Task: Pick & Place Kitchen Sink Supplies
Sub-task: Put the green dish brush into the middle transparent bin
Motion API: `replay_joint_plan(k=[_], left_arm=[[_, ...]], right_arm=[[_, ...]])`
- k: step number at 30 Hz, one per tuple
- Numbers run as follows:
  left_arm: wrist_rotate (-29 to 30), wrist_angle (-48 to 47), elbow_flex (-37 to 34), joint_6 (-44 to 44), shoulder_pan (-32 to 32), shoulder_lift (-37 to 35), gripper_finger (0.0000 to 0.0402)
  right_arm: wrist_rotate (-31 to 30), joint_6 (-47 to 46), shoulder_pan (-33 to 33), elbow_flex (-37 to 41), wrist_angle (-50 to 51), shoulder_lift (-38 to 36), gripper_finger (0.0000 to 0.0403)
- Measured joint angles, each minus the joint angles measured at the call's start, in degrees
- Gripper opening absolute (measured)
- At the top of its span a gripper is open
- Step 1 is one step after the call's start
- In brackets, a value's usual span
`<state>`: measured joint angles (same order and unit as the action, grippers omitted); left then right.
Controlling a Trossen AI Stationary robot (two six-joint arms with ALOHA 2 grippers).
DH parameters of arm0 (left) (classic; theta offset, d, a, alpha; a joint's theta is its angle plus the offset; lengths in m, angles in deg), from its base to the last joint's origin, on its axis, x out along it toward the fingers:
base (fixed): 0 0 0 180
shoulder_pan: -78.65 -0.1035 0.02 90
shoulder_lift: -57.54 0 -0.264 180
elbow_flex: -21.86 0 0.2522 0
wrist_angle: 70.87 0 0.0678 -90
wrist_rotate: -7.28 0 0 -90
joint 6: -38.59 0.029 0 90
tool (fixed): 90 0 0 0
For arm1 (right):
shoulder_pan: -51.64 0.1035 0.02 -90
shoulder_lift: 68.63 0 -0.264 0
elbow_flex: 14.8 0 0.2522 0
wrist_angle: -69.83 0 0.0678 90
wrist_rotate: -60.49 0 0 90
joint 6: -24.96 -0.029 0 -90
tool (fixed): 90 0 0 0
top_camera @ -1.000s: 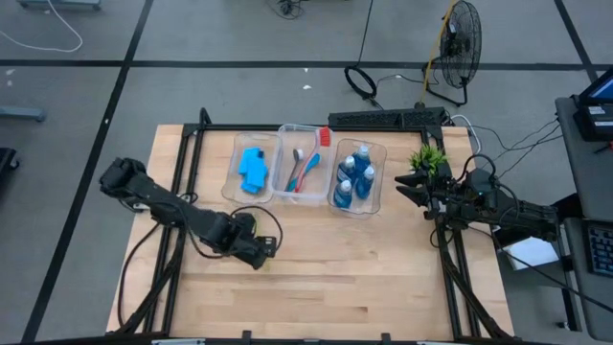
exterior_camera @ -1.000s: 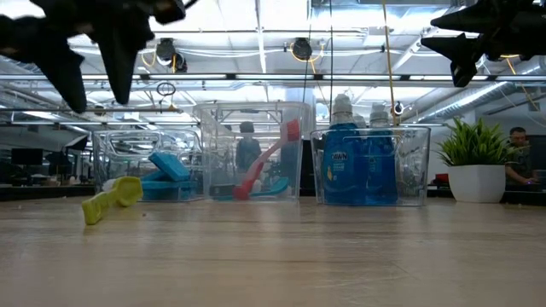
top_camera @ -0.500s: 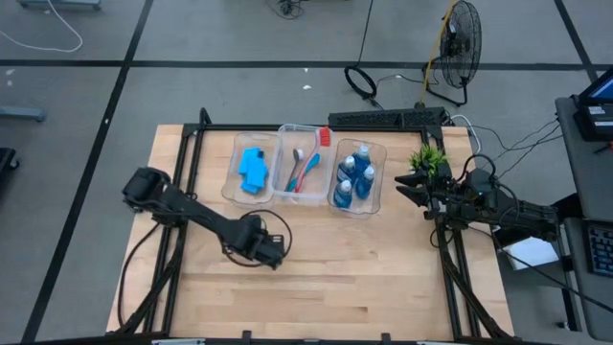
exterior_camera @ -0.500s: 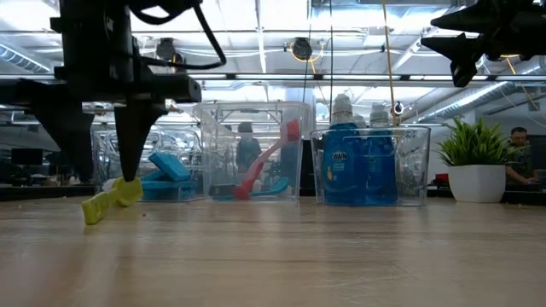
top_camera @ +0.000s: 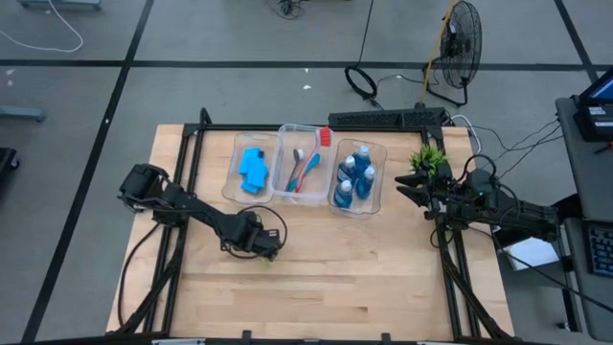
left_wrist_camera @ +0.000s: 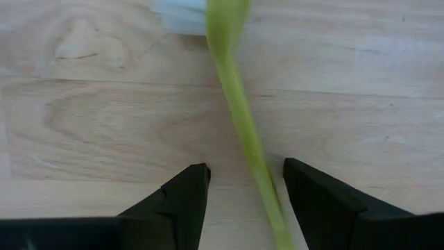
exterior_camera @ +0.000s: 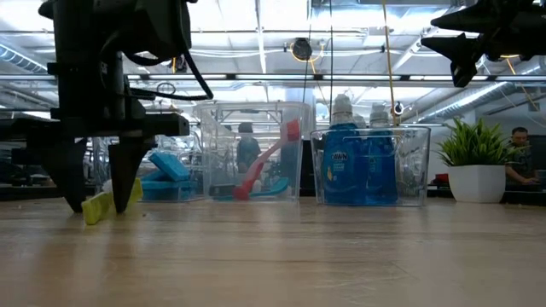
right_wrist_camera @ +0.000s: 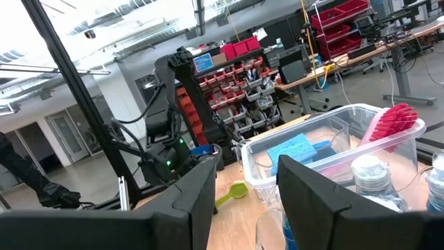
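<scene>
left gripper (exterior_camera: pixel 96 200) lowered onto yellow-green brush (exterior_camera: pixel 111 199), fingers apparently straddling its handle

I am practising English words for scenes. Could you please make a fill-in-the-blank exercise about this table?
1. The left gripper has its jaws open on either side of the ____ brush.
2. The red brush stands in the ____ bin.
3. The sponges are bright ____.
4. The right gripper hovers beside the potted ____.

Missing words: yellow-green; middle; blue; plant

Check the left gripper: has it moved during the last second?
Yes. The left gripper has dropped to the table, its open fingers either side of the yellow-green brush, in front of the sponge bin.
</scene>
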<state>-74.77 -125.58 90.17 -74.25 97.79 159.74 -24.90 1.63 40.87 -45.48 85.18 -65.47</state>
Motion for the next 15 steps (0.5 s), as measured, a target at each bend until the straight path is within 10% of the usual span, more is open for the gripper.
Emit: replay_joint_plan(k=[15], left_arm=[[-0.64, 1.31, -0.69, -2.44, 3.61, -1.01, 0.0019]], right_arm=[[0.13, -0.02, -0.02, -0.01, 0.16, 0.00, 0.0141]])
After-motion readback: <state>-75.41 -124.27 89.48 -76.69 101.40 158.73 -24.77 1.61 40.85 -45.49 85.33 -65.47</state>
